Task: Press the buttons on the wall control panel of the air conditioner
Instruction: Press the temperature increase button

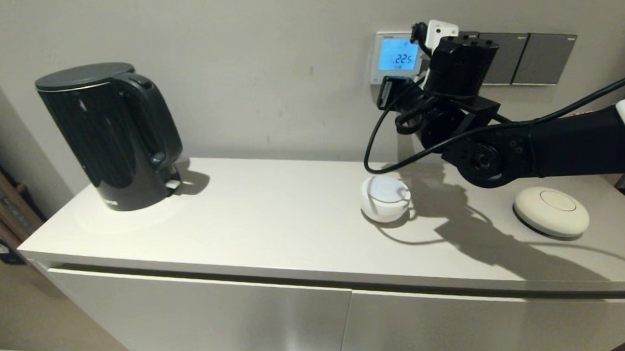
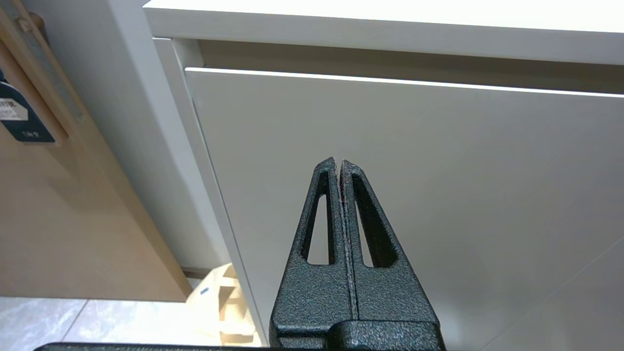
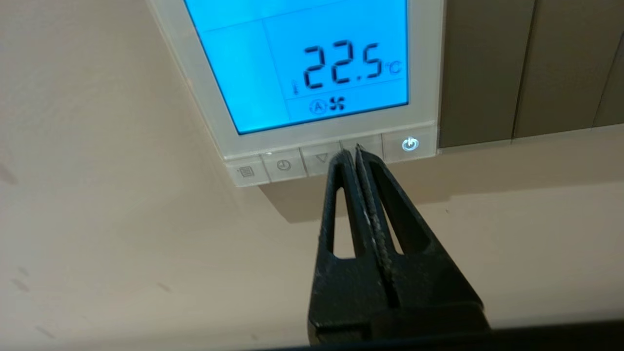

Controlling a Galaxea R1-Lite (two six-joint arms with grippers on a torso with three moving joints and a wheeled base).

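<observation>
The white-framed wall control panel (image 1: 397,55) glows blue and reads 22.5; it fills the top of the right wrist view (image 3: 312,68). A row of pale buttons (image 3: 282,165) runs along its bottom strip, with a lit power button (image 3: 410,144) at one end. My right gripper (image 3: 351,150) is shut and empty. Its tips are at the button beside the power button, close to the seam with the down-arrow button (image 3: 319,158). In the head view the right wrist hides the fingers and most of the strip. My left gripper (image 2: 339,162) is shut and empty, low in front of the cabinet door.
Dark grey switch plates (image 1: 527,59) sit on the wall right of the panel. On the white countertop (image 1: 272,218) stand a black kettle (image 1: 111,133) at the left, a white cup (image 1: 385,196) below the panel, and a cream round disc (image 1: 551,211) at the right.
</observation>
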